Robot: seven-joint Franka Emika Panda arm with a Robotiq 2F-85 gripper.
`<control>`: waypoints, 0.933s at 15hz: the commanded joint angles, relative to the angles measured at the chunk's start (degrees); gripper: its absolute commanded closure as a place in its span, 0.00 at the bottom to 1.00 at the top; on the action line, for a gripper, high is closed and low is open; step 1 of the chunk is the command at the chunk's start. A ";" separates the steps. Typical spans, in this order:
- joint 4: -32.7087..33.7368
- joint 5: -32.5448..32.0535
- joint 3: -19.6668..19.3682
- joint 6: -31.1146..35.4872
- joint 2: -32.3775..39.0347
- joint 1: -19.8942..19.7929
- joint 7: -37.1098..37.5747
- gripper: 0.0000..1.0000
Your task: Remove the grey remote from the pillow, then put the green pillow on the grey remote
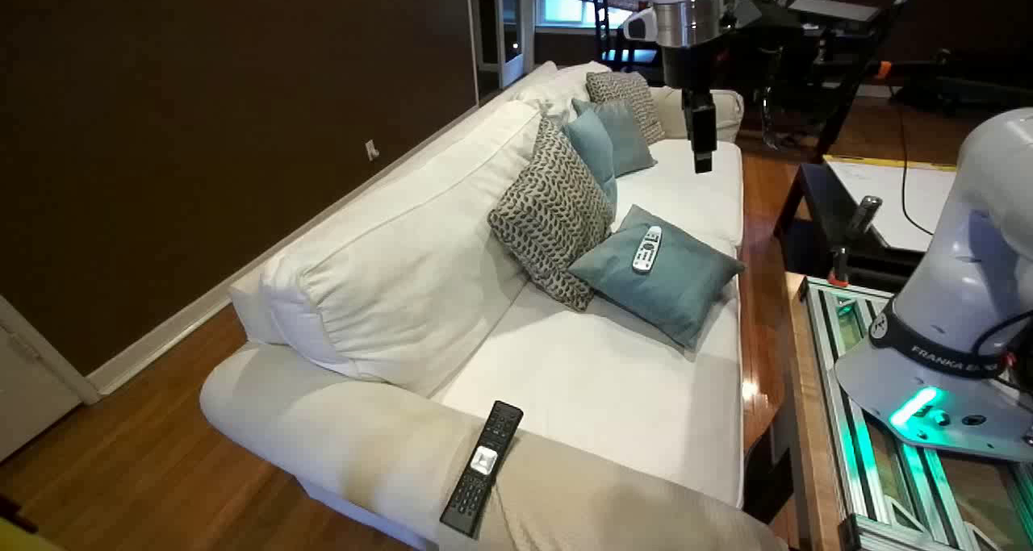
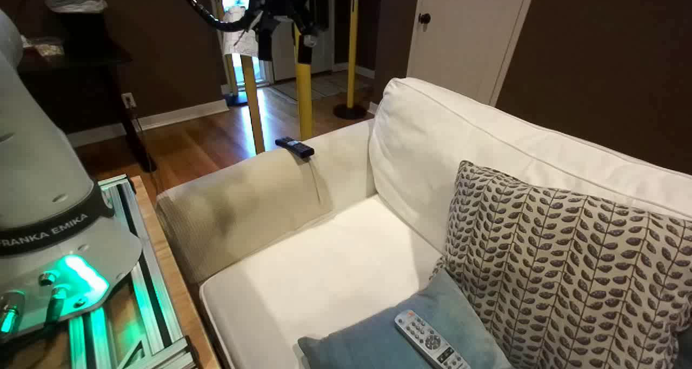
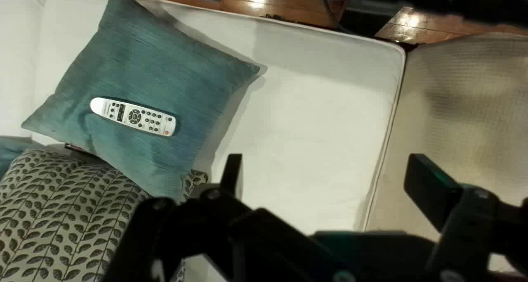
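Spatial note: the grey remote (image 3: 134, 117) is lying face up on the green pillow (image 3: 165, 63), and in the wrist view both are sitting left of the gripper (image 3: 328, 174) and nearer the top edge, outside the gap between its fingers (image 3: 431, 187). The white seat cushion (image 3: 313, 121) is showing through that gap. The remote's long axis is running nearly parallel to the line from finger to finger, its orange-button end pointing towards the sofa arm (image 3: 466, 96) on which a black remote (image 1: 483, 468) is resting.

Inference: removal of the grey remote is not yet done, and the coming move is probably calling for a sideways travel over the pillow, a turn of about a right angle, then a descent, so the fingers close across the narrow width. Without the turn they would be meeting it end to end, likely a poor hold. The pillow is looking soft, so pressing low may tip the remote.

Pose: in both exterior views the gripper is hanging well above the sofa (image 1: 403, 293), fingers pointing down. They are standing wide apart with nothing between them. The arm base (image 1: 960, 390) is standing alongside the sofa; the elbow is lying outside both exterior views
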 commanded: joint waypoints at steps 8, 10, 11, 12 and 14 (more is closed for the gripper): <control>-0.65 -1.17 -6.32 4.58 4.95 -5.77 7.42 0.00; -1.21 -1.37 -8.88 10.46 6.82 -8.60 9.46 0.00; -1.86 -1.70 -9.96 14.36 7.92 -10.05 10.64 0.00; -2.23 -1.33 -11.02 17.47 9.13 -11.35 11.80 0.00; -3.50 -1.44 -12.53 24.48 11.77 -13.90 15.02 0.00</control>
